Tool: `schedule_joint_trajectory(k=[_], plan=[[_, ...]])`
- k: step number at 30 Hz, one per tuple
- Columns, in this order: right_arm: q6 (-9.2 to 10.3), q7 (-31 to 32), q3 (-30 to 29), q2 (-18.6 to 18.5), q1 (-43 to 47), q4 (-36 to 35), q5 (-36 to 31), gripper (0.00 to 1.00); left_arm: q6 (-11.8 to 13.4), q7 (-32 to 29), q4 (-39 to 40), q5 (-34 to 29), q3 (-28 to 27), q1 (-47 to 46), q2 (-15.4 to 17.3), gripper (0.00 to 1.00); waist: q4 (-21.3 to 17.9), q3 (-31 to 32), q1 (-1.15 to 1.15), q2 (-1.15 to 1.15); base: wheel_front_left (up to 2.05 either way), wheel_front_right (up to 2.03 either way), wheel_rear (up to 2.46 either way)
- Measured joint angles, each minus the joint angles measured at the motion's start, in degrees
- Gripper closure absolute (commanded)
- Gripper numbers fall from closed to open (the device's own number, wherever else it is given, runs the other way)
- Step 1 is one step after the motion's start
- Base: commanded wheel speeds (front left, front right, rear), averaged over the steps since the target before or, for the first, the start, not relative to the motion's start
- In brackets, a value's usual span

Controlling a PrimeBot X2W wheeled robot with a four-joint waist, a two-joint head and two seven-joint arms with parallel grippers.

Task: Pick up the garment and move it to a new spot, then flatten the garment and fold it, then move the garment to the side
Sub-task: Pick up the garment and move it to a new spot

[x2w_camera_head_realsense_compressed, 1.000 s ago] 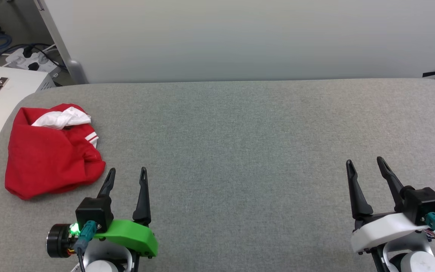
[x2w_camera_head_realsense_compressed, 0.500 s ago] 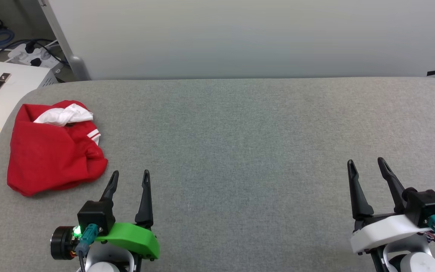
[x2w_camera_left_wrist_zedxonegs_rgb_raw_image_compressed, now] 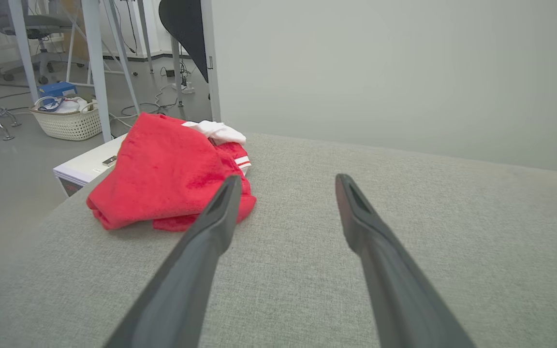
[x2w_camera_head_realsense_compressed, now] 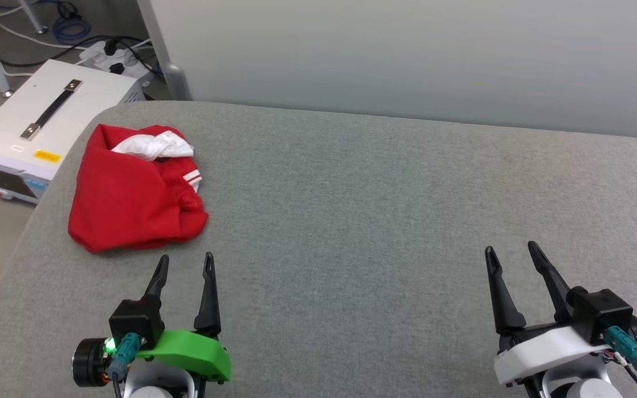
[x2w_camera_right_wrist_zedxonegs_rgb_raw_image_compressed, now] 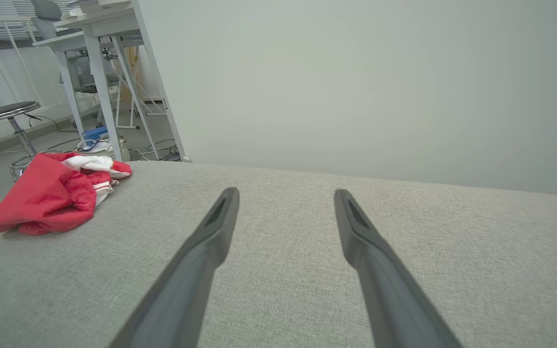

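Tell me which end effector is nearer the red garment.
Left. The left end effector hovers just short of the garment's near edge, not touching; the right end effector is far off to the garment's right.

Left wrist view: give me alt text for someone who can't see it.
A crumpled red garment with white fabric lies near the corner of the grey table, just ahead of the open left gripper. A white box sits beyond the table edge.

Lab or test bay is indicated — loose cables [x2w_camera_head_realsense_compressed: 69, 26] and a power strip [x2w_camera_head_realsense_compressed: 109, 52] are seen on the bare floor, a white instrument case [x2w_camera_head_realsense_compressed: 53, 116] is parked beside the padded grey worktable [x2w_camera_head_realsense_compressed: 379, 210], metal-legged desks [x2w_camera_right_wrist_zedxonegs_rgb_raw_image_compressed: 109, 21] and a stool [x2w_camera_right_wrist_zedxonegs_rgb_raw_image_compressed: 5, 111] are set behind.
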State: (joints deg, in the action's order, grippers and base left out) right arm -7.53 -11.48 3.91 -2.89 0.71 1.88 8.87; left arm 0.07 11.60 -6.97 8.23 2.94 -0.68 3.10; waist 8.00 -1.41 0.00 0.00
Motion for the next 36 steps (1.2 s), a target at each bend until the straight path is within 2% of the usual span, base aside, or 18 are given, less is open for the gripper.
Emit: schedule_joint_trajectory(k=[13, 23, 29, 36], plan=[[0.0, -1.5, 2.5, 0.1, 0.4, 1.3, 1.1, 0.0, -0.1, 1.5, -0.4, 0.9, -0.3, 0.7, 0.0, 0.0, 9.1, 0.5, 0.0, 0.0, 0.0, 0.0, 0.0], [0.0, -2.8, 3.7, 0.1, 0.4, 2.2, 2.4, 0.0, -0.3, 2.6, -0.8, 1.6, 0.1, 1.2, 0.0, 0.0, 14.8, 0.3, 0.0, 0.0, 0.0, 0.0, 0.0], [0.0, -2.9, 3.9, 0.1, 0.4, 2.5, 2.8, 0.0, -0.3, 3.1, -1.2, 1.9, 0.3, 1.2, 0.0, 0.0, 16.7, 0.0, 0.0, 0.0, 0.0, 0.0, 0.0], [0.0, -2.9, 3.9, 0.1, 0.4, 2.5, 3.0, 0.0, 0.1, 3.1, -0.3, 2.3, -0.1, 1.2, 0.0, 0.0, 16.8, -0.2, 0.0, 0.0, 0.0, 0.0, 0.0]])
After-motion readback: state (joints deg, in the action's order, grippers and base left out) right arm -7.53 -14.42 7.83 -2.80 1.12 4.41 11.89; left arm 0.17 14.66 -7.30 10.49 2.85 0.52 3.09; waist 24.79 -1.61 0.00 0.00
